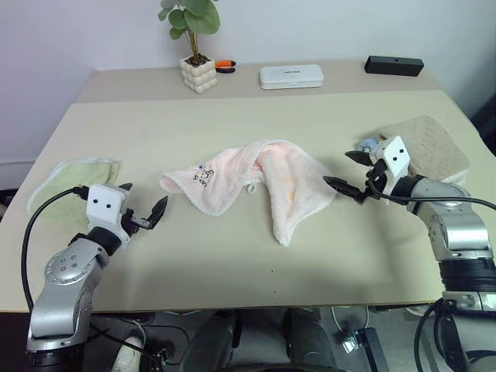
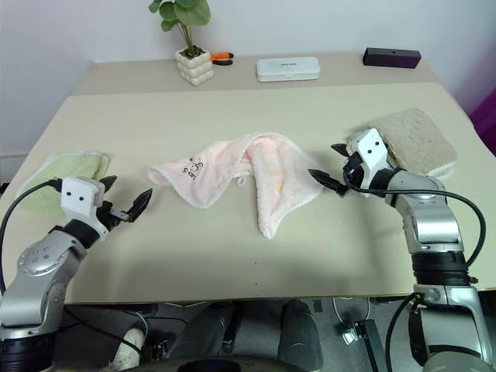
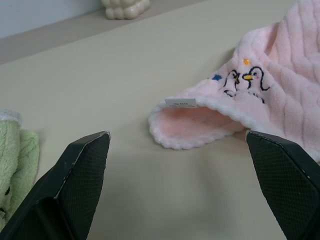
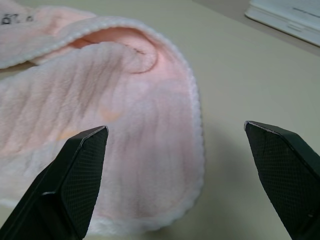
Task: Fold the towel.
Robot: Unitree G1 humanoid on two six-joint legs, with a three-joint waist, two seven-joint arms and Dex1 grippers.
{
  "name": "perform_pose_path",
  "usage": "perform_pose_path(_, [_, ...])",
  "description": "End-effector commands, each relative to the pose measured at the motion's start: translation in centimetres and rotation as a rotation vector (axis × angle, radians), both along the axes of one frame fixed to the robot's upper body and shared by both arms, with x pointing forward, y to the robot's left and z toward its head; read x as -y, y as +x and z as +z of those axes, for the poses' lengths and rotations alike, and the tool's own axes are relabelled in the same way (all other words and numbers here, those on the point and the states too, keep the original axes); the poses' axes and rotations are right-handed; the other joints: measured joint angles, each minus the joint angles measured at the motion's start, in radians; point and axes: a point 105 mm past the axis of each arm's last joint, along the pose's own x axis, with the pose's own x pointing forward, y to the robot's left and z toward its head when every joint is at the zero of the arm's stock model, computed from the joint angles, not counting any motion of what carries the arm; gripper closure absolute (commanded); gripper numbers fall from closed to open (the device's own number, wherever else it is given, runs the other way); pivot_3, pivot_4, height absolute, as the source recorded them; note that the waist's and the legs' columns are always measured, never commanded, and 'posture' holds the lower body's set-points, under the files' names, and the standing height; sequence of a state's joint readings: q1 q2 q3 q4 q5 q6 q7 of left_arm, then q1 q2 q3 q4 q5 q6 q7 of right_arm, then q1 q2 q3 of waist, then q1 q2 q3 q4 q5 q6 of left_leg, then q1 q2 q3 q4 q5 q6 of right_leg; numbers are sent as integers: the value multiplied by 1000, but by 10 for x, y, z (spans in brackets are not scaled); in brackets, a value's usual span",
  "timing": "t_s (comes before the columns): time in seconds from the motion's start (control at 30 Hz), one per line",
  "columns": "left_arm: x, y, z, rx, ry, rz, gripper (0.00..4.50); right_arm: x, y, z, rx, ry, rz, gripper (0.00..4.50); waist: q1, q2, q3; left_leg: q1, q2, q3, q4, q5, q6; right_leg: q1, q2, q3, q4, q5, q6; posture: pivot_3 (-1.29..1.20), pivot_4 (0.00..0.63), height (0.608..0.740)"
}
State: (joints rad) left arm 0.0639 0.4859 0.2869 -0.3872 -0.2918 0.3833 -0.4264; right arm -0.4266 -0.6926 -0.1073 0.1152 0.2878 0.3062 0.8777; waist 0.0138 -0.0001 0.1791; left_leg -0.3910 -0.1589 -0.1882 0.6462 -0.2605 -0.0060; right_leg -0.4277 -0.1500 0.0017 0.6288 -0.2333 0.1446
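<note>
In the middle of the beige table [image 1: 232,256] lies the pink towel [image 1: 256,178], rumpled and unfolded, with one lobe reaching toward nine o'clock and a longer flap trailing down toward five o'clock. Its white edging runs round the border, and a small dark embroidered mark [image 1: 204,177] sits near the nine-o'clock corner; in the left wrist view that mark reads as two little penguins, with a white label just beside it at the hem. The left gripper [image 1: 144,209] hovers at about eight o'clock from the towel, its two black fingers spread wide, empty, and apart from the cloth. The right gripper [image 1: 346,172] sits at three o'clock of the towel, fingers likewise spread wide with nothing between them, the tips just beside the towel's rounded right edge; whether they touch it I cannot tell. A light green towel [image 1: 74,177] lies folded at the table's nine-o'clock edge, behind the left gripper. A beige towel [image 1: 430,143] rests at the three-o'clock edge, behind the right arm. At twelve o'clock stand a potted plant [image 1: 196,54], a white case [image 1: 291,76] and a black box [image 1: 394,66].
</note>
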Motion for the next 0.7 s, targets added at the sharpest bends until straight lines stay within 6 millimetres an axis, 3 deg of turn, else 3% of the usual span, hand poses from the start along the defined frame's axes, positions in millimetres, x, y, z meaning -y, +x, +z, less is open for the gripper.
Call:
perform_pose_path(0.03, [6, 0, 13, 59, 2, -15, 52, -1, -2, 16, 54, -12, 7, 0, 0, 0, 0, 0, 0, 0, 0, 0, 0, 0, 0, 0, 0, 0, 0, 0, 150, 740])
perform_pose_path(0.2, [10, -1, 15, 66, 5, -26, 52, -6, -2, 17, 56, -16, 18, 0, 0, 0, 0, 0, 0, 0, 0, 0, 0, 0, 0, 0, 0, 0, 0, 0, 150, 740])
perform_pose_path(0.33, [24, -3, 22, 82, 30, -94, 52, -12, 0, 16, 55, -7, 23, 0, 0, 0, 0, 0, 0, 0, 0, 0, 0, 0, 0, 0, 0, 0, 0, 0, 150, 740])
perform_pose_path(0.47, [57, -8, 22, 65, 80, -264, 52, -22, 1, 11, 37, 8, 37, 0, 1, 0, 0, 0, 0, 0, 0, 0, 0, 0, 0, 0, 0, 0, 0, 0, 150, 740])
perform_pose_path(0.6, [111, -9, 20, 60, 164, -482, 52, -24, 0, 13, 17, 40, 39, 0, 4, 0, 0, 0, 0, 0, 1, 0, 0, 1, 0, 0, 0, 0, 0, 0, 150, 740])
perform_pose_path(0.7, [122, -1, 15, 64, 262, -502, 52, -23, -2, 13, 38, 29, 8, 0, 0, 0, 0, 0, 0, 0, 0, 0, 0, 0, 0, 0, 0, 0, 0, 0, 150, 740])
